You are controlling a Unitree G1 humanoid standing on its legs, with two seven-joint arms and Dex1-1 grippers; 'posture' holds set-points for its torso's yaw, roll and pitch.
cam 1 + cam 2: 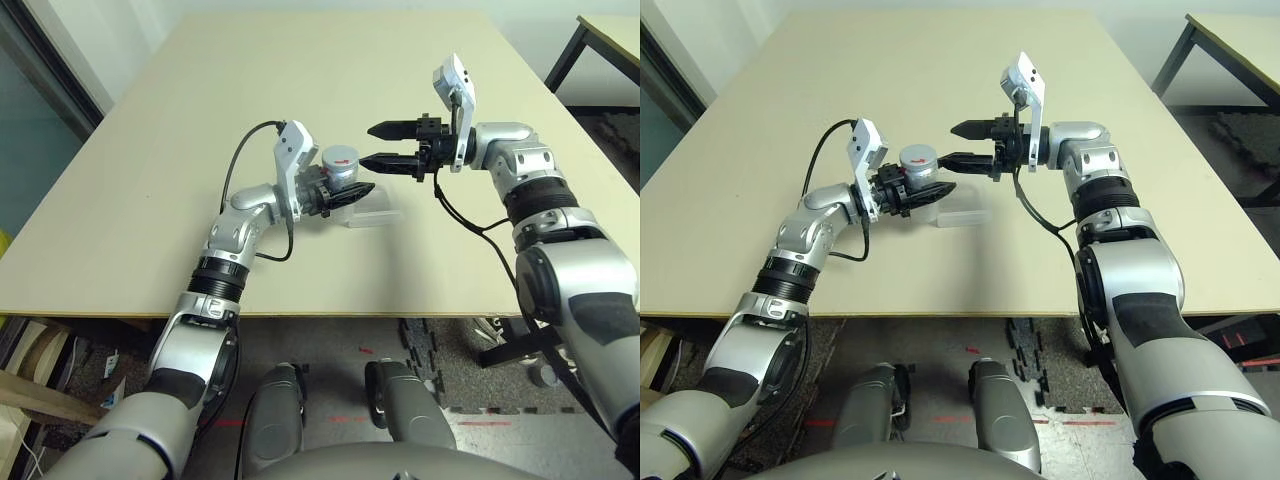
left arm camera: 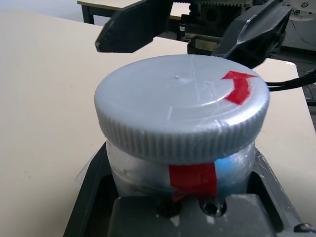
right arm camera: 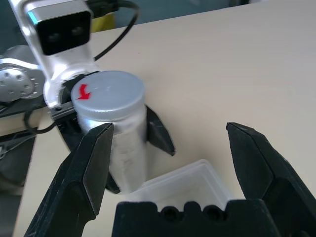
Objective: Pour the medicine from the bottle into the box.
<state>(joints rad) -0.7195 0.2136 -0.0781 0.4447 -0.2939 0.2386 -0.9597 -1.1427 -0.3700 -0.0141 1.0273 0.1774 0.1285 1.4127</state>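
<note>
1. Over the middle of the beige table [image 1: 150, 180], the left gripper [image 1: 345, 193] is clamped around the bottle [image 1: 339, 166], holding it upright just above the tabletop.
2. Bottle: silver-grey cylinder w/ ribbed round grey cap [image 2: 181, 111], cap on. No readable brand or text anywhere on it.
3. Markings on it: a curved red arrow [image 2: 238, 86] near the cap's edge, plus a strip of red tape [image 2: 193, 177] on the body just under the cap rim. A bluish patch sits beside the tape; can't tell what it is.
4. Left fingers [image 3: 160, 133] are black and press on opposite sides of the bottle's body, below the cap.
5. Box [image 1: 372, 212]: clear plastic, low walls, resting on the table just beside the bottle, on the robot's right of it and slightly nearer the robot. In the right wrist view its far corner shows between the right fingers.
6. Right gripper [image 1: 382, 147] hangs in the air to the right of the bottle, pointing left at it, jaws spread wide, gripping nothing, not touching cap or box.
7. Right fingertips [image 1: 375, 130] sit roughly at cap height, near the bottle but apart from it.
8. Medicine: can't be made out; bottle is capped and opaque.
9. Black cables loop from each wrist; a dark-legged second table [image 1: 600, 40] stands at far right.
</note>
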